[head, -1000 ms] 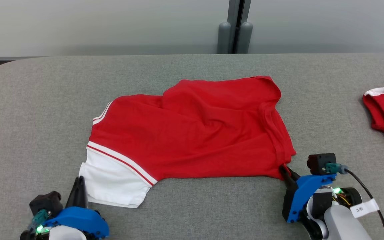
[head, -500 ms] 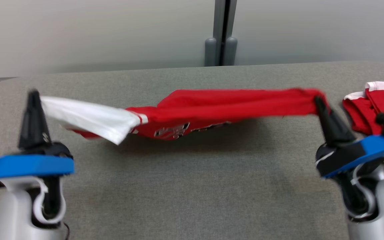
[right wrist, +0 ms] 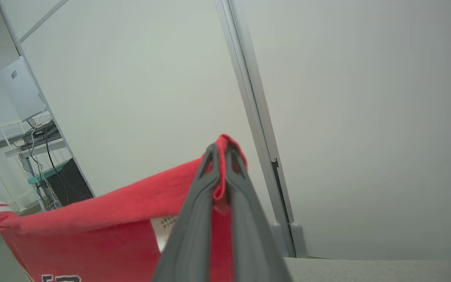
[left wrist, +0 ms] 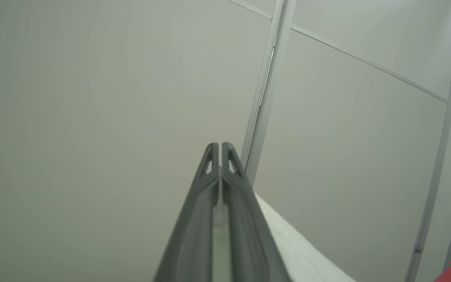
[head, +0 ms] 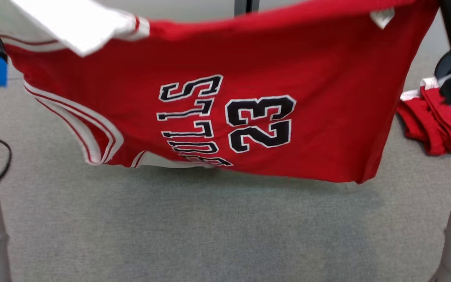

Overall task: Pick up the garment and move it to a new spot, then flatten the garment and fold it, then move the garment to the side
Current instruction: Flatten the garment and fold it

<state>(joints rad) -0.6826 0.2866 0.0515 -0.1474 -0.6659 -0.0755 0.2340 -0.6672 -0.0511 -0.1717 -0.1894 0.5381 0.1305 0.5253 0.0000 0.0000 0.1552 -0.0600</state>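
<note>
I hold the red jersey (head: 327,98) aloft, left claw (left wrist: 220,145) pinching its white cloth, right claw (right wrist: 220,148) pinching red hem; next, I reckon, lay it flat toward twelve o'clock on the tabletop (head: 210,235).

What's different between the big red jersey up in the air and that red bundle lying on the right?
The jersey hangs spread out above the table; the bundle lies crumpled on it. The jersey shows black lettering and the number 23; the bundle shows no print. Both are red with white trim.
</note>
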